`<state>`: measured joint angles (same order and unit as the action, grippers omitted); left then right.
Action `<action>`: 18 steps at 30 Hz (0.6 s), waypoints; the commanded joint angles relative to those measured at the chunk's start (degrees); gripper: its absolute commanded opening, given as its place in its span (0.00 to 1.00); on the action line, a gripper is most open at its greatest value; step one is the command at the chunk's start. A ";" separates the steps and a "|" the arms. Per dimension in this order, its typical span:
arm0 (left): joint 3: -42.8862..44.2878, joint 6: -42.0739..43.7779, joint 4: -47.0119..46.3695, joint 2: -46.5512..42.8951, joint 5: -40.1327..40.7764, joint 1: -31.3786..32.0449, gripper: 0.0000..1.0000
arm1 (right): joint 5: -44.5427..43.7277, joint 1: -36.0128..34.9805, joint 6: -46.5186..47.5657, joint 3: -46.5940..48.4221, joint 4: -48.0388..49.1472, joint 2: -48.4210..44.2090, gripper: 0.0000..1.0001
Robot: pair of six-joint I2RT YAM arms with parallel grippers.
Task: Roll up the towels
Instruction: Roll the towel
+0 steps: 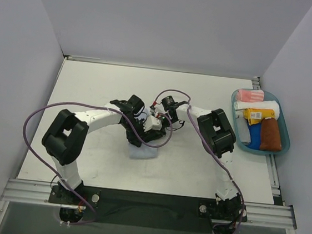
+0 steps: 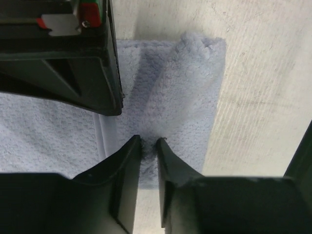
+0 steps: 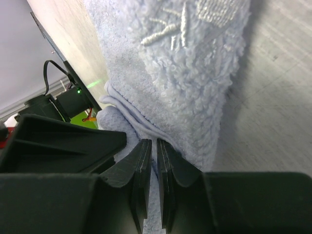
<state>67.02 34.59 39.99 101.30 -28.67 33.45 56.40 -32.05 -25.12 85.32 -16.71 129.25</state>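
Note:
A pale light-blue towel (image 1: 143, 152) lies partly folded on the table's middle, under both wrists. My left gripper (image 1: 137, 141) points down onto it. In the left wrist view its fingertips (image 2: 149, 143) stand slightly apart and press into the towel (image 2: 180, 87) near its right edge. My right gripper (image 1: 157, 133) comes in from the right. In the right wrist view its jaws (image 3: 154, 142) are shut on the towel's (image 3: 190, 73) hemmed edge. The rust-brown towel (image 1: 271, 134) lies in the tray at the far right.
A teal tray (image 1: 286, 131) at the right edge also holds a pink-and-white striped cloth (image 1: 250, 95), a white cloth (image 1: 257, 107), a yellow cloth (image 1: 258, 114) and a blue cloth (image 1: 254, 137). White walls enclose the table on three sides. The two grippers stand almost touching.

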 commanded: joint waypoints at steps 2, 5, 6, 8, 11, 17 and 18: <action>1.97 0.66 0.09 0.83 -2.63 0.30 0.22 | -3.84 0.50 1.22 -1.03 -2.19 2.23 0.13; 1.01 0.74 0.79 -0.65 -2.01 0.12 0.06 | -3.93 0.59 1.22 -1.12 -2.19 2.15 0.13; 0.31 0.74 1.05 -1.01 -1.83 0.04 0.04 | -4.02 0.76 1.13 -1.12 -2.19 2.15 0.13; -0.57 0.74 1.67 -1.80 -1.48 -0.14 0.00 | -4.19 0.68 1.22 -1.38 -2.19 2.06 0.13; -1.81 0.74 2.55 -2.77 -0.96 -0.75 0.00 | -4.19 0.59 1.22 -1.56 -2.19 1.88 0.12; -1.99 1.45 3.43 -1.11 0.10 -3.04 0.00 | -4.37 0.59 1.31 -1.82 -2.19 1.53 0.12; -1.64 1.19 3.52 -0.58 0.27 -3.22 0.00 | -4.28 0.68 1.31 -1.74 -2.19 1.53 0.12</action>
<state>64.90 34.98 41.54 100.60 -28.77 31.46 56.64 -31.88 -25.32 84.95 -16.60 129.27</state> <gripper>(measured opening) 0.099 0.120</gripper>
